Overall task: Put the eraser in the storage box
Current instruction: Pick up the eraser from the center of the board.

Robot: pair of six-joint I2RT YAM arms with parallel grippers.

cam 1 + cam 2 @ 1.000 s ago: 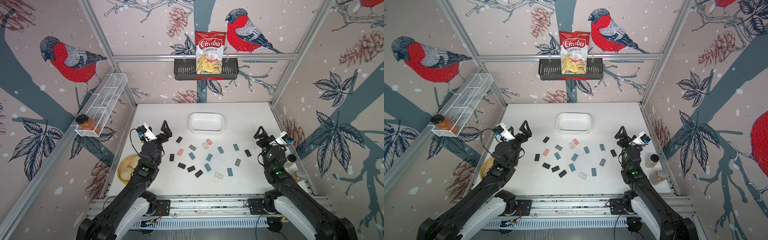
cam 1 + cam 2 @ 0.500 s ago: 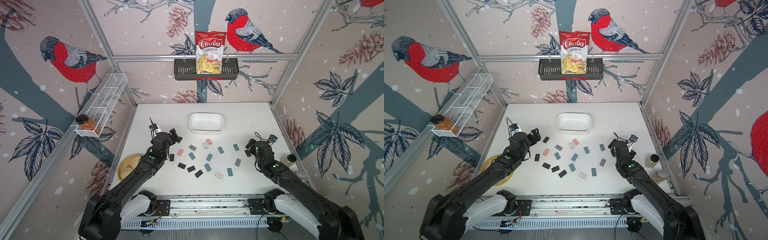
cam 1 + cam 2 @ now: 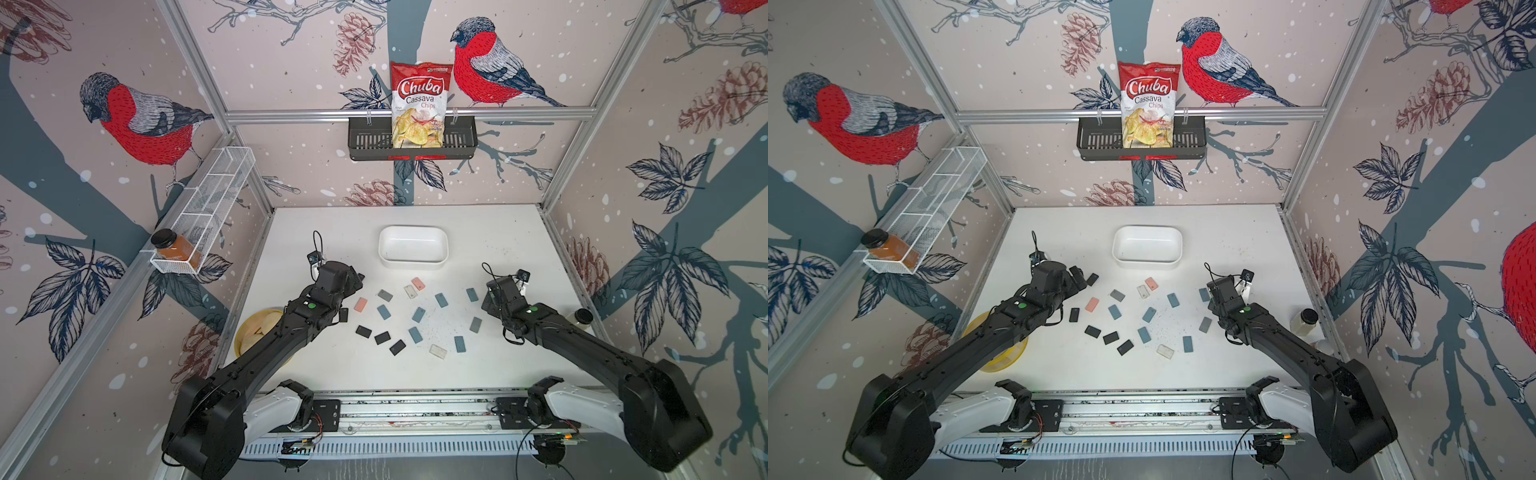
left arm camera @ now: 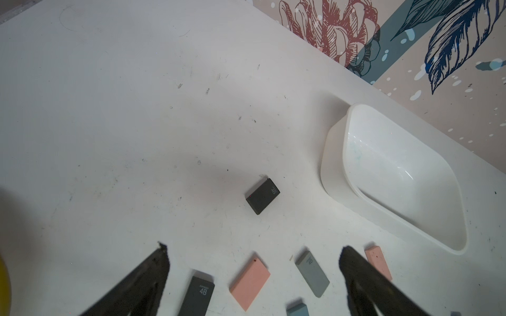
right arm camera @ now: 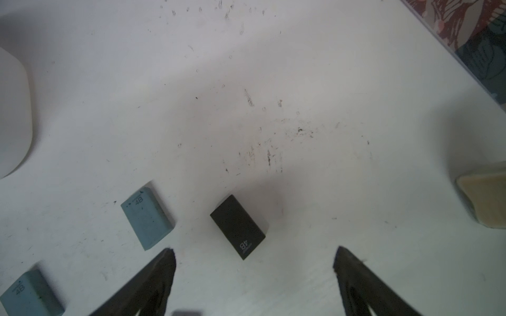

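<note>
**Both grippers spread wide, a black eraser ahead of each**

In both top views the wrists hide most of the fingers. The left gripper [image 3: 1079,277] points at a black eraser [image 3: 1092,279] just beyond it. The right gripper [image 3: 486,303] covers whatever lies beneath. The box [image 3: 413,262] stands mid-table toward the back wall, apart from the scattered erasers. A bag [image 3: 419,106] reads "Chuba Cassava Chips".

Left wrist: the left gripper [image 4: 253,250] is cut off by the frame, jaws wide apart. The black eraser [image 4: 262,196], marked "4B", lies ahead of the tips – clear of both – with the box [image 4: 332,175] near it.

Right wrist: the right gripper [image 5: 254,251] is likewise spread. A second black eraser [image 5: 237,226], also "4B", has its near end level with the tips and touches neither. The box [image 5: 13,109] shows only as a blurred corner – a tan thing [image 5: 484,199] at the frame edge is unclear.
</note>
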